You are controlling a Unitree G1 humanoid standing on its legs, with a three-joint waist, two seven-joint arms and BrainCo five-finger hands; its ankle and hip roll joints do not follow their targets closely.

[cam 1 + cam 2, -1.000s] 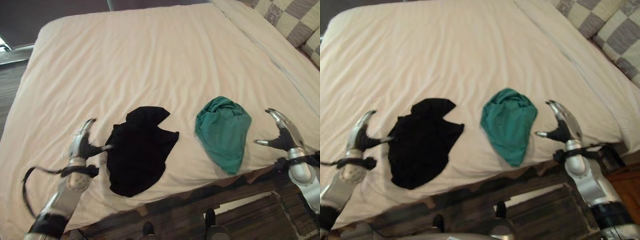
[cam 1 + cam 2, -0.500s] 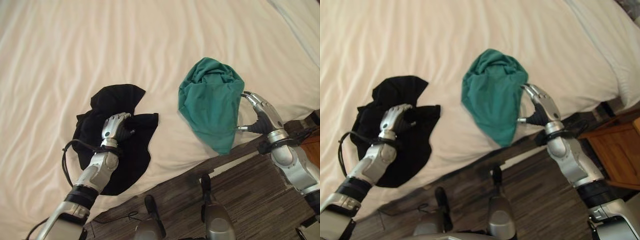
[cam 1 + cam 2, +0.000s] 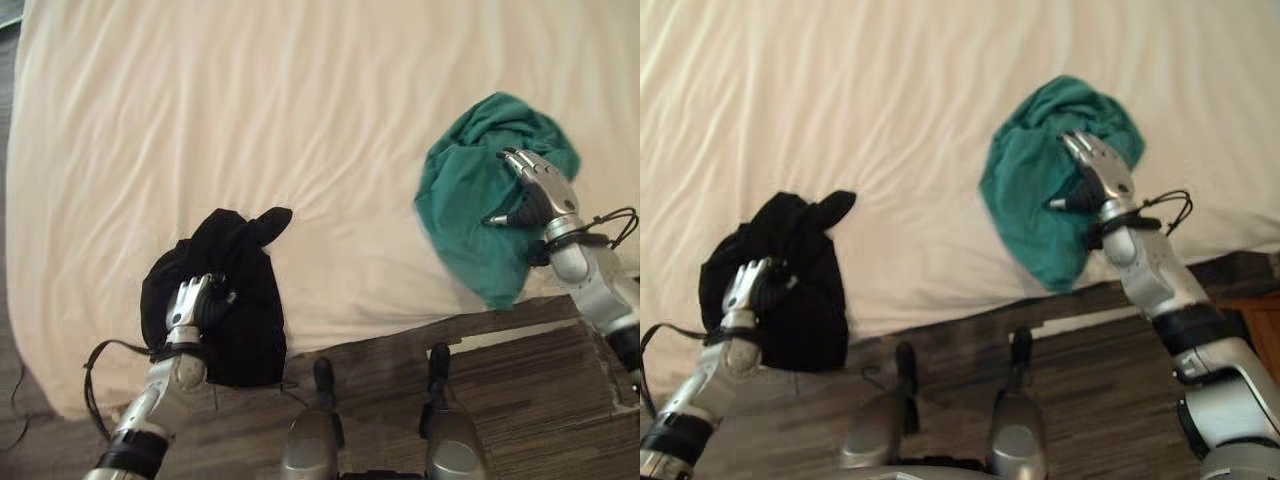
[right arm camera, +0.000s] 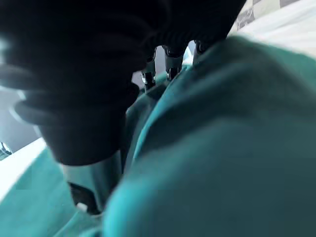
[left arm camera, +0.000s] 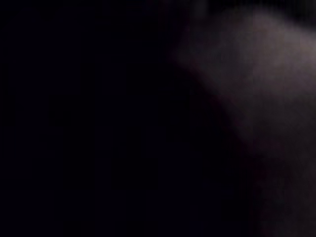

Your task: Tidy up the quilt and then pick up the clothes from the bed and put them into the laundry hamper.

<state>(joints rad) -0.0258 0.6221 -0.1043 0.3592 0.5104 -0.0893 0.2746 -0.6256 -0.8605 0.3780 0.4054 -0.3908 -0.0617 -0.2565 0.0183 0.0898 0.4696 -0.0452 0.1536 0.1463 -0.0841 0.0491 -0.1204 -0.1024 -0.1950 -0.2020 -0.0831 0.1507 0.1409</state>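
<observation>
Near the bed's front edge, on the cream quilt (image 3: 300, 120), the left hand (image 3: 190, 305) has its fingers curled into the crumpled black garment (image 3: 235, 300), while the right hand (image 3: 535, 190) rests on the bunched teal green garment (image 3: 470, 200), fingers spread open on its cloth.

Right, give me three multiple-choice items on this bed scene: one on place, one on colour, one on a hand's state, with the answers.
1. Where does the black garment lie?
A. by the quilt's near edge
B. on the floor
C. on a pillow

2. What colour is the garment under the right hand?
A. red
B. green
C. white

3. What is the left hand doing?
A. hanging above the bed
B. resting on the black garment
C. holding a hamper

Answers:
1 A: it lies on the quilt beside the floor strip.
2 B: the green garment lies beneath it.
3 B: its fingers lie on the black cloth.
</observation>
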